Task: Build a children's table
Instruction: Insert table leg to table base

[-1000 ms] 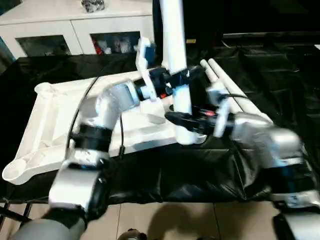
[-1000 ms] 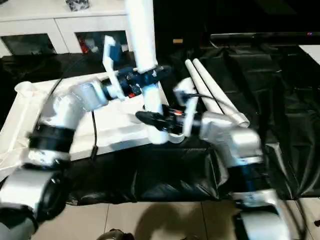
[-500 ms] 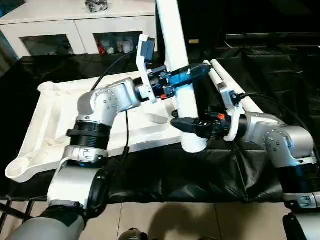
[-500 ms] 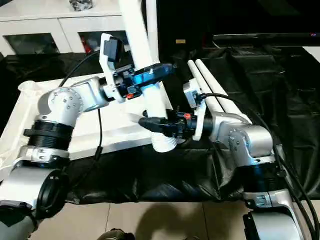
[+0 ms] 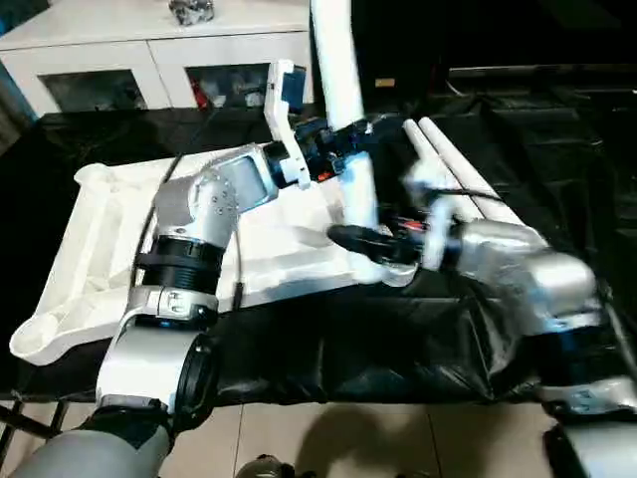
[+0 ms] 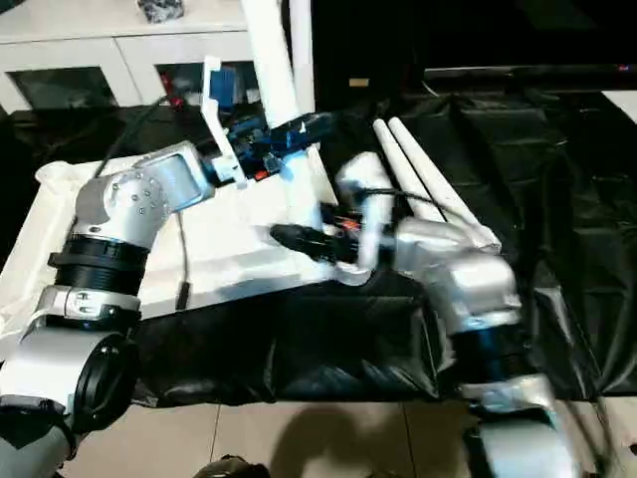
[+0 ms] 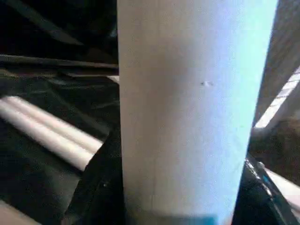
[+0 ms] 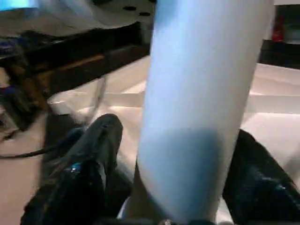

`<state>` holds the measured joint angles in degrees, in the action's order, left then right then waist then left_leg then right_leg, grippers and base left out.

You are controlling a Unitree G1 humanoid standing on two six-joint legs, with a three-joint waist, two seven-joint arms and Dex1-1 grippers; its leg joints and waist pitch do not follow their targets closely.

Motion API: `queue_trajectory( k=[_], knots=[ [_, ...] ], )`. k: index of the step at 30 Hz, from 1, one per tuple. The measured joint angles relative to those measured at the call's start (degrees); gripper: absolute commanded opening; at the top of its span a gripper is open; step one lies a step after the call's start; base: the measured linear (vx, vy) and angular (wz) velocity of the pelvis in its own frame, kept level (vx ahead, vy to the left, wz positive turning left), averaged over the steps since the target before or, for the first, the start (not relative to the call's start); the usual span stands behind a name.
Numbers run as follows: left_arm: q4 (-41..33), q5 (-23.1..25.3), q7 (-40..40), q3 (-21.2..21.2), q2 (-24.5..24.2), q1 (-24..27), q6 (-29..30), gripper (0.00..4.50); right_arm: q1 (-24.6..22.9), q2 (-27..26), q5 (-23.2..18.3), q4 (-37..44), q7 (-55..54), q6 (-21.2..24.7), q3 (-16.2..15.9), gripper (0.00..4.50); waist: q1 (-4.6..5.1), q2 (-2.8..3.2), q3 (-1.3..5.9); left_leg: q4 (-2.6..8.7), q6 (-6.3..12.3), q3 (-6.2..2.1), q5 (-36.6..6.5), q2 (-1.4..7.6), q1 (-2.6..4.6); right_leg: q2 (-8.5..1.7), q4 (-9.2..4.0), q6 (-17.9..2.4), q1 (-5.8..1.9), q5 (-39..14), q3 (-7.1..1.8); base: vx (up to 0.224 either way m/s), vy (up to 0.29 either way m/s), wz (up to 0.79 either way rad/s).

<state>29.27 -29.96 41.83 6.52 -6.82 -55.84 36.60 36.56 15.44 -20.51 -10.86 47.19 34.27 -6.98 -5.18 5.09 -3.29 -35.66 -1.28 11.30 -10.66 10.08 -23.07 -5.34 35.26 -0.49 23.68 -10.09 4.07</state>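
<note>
While the white tabletop [image 5: 189,249] is lying upside down on the black-draped table [image 5: 398,349], one white leg [image 5: 343,110] is standing nearly upright at its near corner at about four o'clock, leaning slightly toward eleven o'clock. The left gripper [image 5: 348,139] is reaching in from nine o'clock and its fingers [image 7: 101,187] are closing around the leg's shaft partway up, one black finger showing on either side of the tube in the left wrist view. The right gripper [image 5: 363,242] is coming in from three o'clock lower down, by the flared foot of the leg; its fingers [image 8: 89,154] are standing apart on both sides of the tube, and whether they are pressing on it cannot be told through the blur. Two more white legs [image 5: 453,174] are lying side by side on the black cloth at about two o'clock of the tabletop. At twelve o'clock a white cabinet [image 5: 149,50] with glass doors is holding small items behind the glass, too small to identify. No legible writing is showing anywhere.
</note>
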Motion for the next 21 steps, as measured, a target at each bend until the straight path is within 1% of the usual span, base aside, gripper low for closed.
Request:
queue_trajectory(
  k=[2, 3, 4, 7, 8, 9, 12, 13, 19, 20, 21],
  knots=[
    [-0.5, 2.0, -2.4, -1.1, 0.9, 0.1, -1.6, 1.81, 1.1, -1.8, 2.4, -2.1, -3.8, -1.0, -1.2, 3.09, 0.01, 0.0, 0.0, 0.0, -0.01, -0.01, 0.0, 0.0, -0.02, 0.0, -0.02, 0.0, 0.0, 0.0, 0.01, 0.0, 0.0, 0.0],
    [-0.7, 2.7, -2.9, -1.5, 1.0, 0.1, -1.8, 1.81, 1.3, -2.3, 3.0, -2.8, -4.7, -1.2, -1.5, 2.81, 0.03, 0.0, 0.0, 0.0, -0.01, 0.0, 0.0, 0.0, -0.03, 0.0, -0.04, 0.0, -0.01, 0.0, 0.01, 0.0, 0.0, 0.0],
    [-1.0, 3.3, -3.7, -2.0, 1.1, 0.1, -2.1, 1.81, 1.3, -3.0, 3.6, -3.7, -6.2, -1.2, -1.5, 2.74, 0.05, 0.0, 0.0, 0.01, -0.01, 0.0, 0.0, 0.0, -0.04, 0.0, -0.05, 0.0, 0.0, 0.0, 0.01, 0.0, 0.0, 0.0],
    [-1.9, 5.1, -5.1, -3.2, 1.3, 0.6, -3.1, 1.81, 1.4, -4.6, 5.2, -5.7, -9.3, -0.9, -1.7, 2.68, 0.11, 0.01, -0.01, 0.03, 0.0, 0.0, 0.0, -0.01, -0.05, 0.0, -0.05, 0.0, 0.02, 0.0, 0.0, 0.0, 0.0, 0.0],
    [-2.1, 5.4, -5.3, -3.5, 1.3, 0.8, -3.4, 1.81, 1.4, -4.9, 5.5, -5.9, -9.8, -0.8, -1.8, 2.54, 0.11, 0.02, -0.01, 0.03, 0.0, 0.0, 0.0, -0.01, -0.05, 0.0, -0.04, 0.0, 0.02, 0.0, 0.0, 0.0, 0.0, 0.0],
    [-2.1, 5.8, -5.7, -3.8, 1.4, 1.0, -3.8, 1.81, 1.4, -5.3, 5.6, -6.0, -10.2, -0.6, -2.1, 2.3, 0.11, 0.02, -0.01, 0.03, 0.0, 0.0, 0.0, 0.0, -0.05, 0.0, -0.03, 0.0, 0.02, 0.0, 0.01, 0.0, 0.0, 0.0],
    [-2.1, 6.6, -6.2, -4.4, 1.5, 1.3, -4.5, 1.81, 1.5, -5.9, 6.4, -6.5, -11.4, -0.5, -2.0, 2.29, 0.07, 0.02, -0.02, 0.02, 0.0, 0.0, 0.0, 0.0, -0.04, 0.0, -0.03, 0.0, 0.01, 0.0, 0.0, 0.0, 0.0, 0.0],
    [-2.1, 6.8, -6.4, -4.4, 1.5, 1.3, -4.7, 1.81, 1.5, -6.2, 6.4, -6.5, -11.6, -0.5, -2.0, 2.07, 0.1, 0.02, -0.01, 0.02, 0.0, 0.0, 0.0, 0.0, -0.04, 0.0, -0.03, 0.0, 0.01, 0.0, -0.01, 0.0, 0.0, 0.0],
    [-2.3, 7.3, -6.6, -4.5, 1.7, 1.3, -5.3, 1.81, 1.6, -6.8, 6.0, -6.9, -11.2, -0.6, -1.1, 1.96, 0.1, 0.04, -0.02, 0.03, 0.0, 0.0, 0.0, -0.01, -0.03, 0.0, -0.03, 0.0, 0.01, 0.0, -0.01, 0.0, 0.0, 0.0],
    [-2.5, 7.3, -6.6, -4.6, 1.7, 1.3, -5.4, 2.16, 1.6, -6.7, 5.8, -6.9, -10.8, -0.7, -0.8, 1.96, 0.09, 0.04, -0.02, 0.03, 0.0, 0.0, 0.0, -0.01, -0.03, 0.0, -0.03, 0.0, 0.01, 0.0, -0.01, 0.0, 0.0, 0.0],
    [-2.7, 7.3, -6.8, -4.8, 1.7, 1.3, -5.5, 2.37, 1.6, -6.5, 5.8, -6.9, -10.4, -0.8, -0.7, 1.96, 0.08, 0.04, -0.02, 0.02, 0.0, 0.0, 0.0, -0.01, -0.03, 0.0, -0.03, 0.0, 0.01, 0.0, -0.01, 0.0, 0.0, 0.0]
  ],
)
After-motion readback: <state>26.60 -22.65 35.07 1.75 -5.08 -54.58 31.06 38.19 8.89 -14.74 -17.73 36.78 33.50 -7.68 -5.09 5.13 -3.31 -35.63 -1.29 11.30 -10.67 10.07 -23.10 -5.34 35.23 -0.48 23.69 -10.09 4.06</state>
